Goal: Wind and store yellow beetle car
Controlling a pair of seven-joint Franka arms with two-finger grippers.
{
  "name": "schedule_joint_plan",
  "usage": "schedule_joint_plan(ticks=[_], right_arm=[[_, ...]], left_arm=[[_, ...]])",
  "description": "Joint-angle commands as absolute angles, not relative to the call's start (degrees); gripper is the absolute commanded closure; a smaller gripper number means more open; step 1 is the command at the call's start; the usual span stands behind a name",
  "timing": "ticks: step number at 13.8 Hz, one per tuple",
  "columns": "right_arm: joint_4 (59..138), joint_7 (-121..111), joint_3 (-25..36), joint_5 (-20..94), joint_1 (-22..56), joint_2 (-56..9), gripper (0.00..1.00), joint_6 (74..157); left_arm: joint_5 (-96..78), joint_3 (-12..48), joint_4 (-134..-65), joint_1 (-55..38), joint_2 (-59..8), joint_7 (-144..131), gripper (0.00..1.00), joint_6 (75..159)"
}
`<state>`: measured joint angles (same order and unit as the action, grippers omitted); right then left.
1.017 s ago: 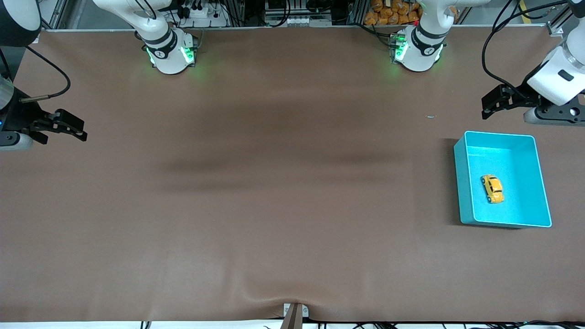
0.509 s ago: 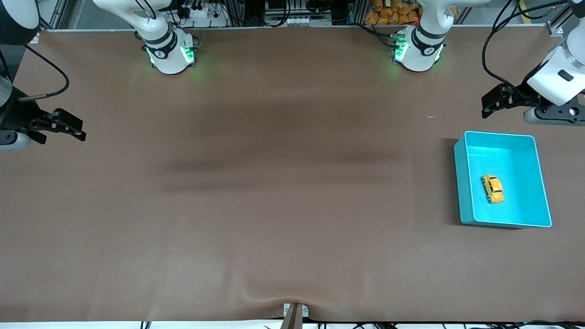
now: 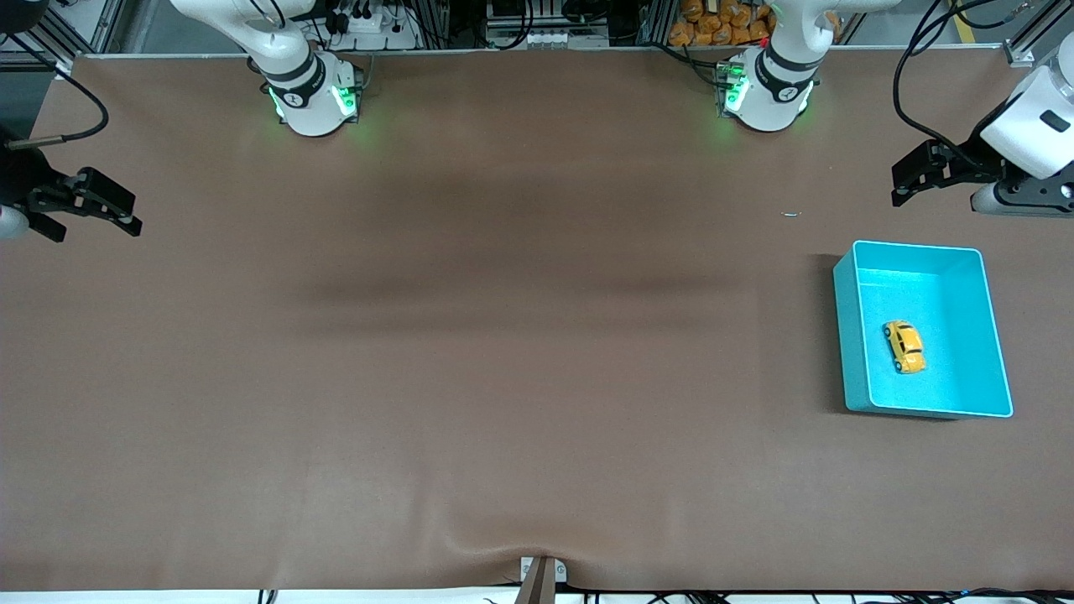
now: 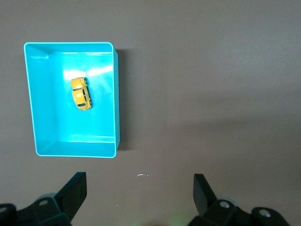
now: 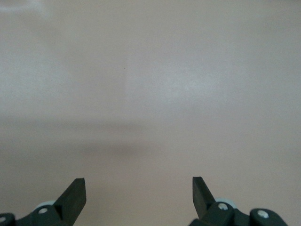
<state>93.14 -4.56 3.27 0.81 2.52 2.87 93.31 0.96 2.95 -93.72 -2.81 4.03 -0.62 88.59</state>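
Observation:
The yellow beetle car (image 3: 904, 346) lies on the floor of the turquoise bin (image 3: 849, 335) at the left arm's end of the table; it also shows in the left wrist view (image 4: 81, 93) inside the bin (image 4: 116, 103). My left gripper (image 3: 904, 178) is open and empty, up over the bare table beside the bin; in its wrist view (image 4: 139, 188) the jaws stand wide apart. My right gripper (image 3: 117, 216) is open and empty over the table's edge at the right arm's end; its wrist view (image 5: 139, 188) shows only bare table.
A small pale speck (image 3: 791, 214) lies on the brown table cover (image 3: 503, 335) farther from the front camera than the bin. A bracket (image 3: 541, 575) sits at the table's front edge.
Both grippers have drawn up and away toward their ends of the table. The car and bin have not moved.

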Motion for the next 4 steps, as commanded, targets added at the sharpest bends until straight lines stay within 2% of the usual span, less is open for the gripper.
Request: schedule_joint_plan(ticks=[1,4], right_arm=[[93.5,-3.9,3.4,0.6,3.0,4.0,0.0,92.5],[93.5,-3.9,3.4,0.6,3.1,4.0,0.0,92.3]], left_arm=[[-0.1,2.3,-92.2,-3.4,3.5,0.0,0.0,87.2],[-0.1,2.2,-92.2,-3.4,3.5,0.1,0.0,87.2]])
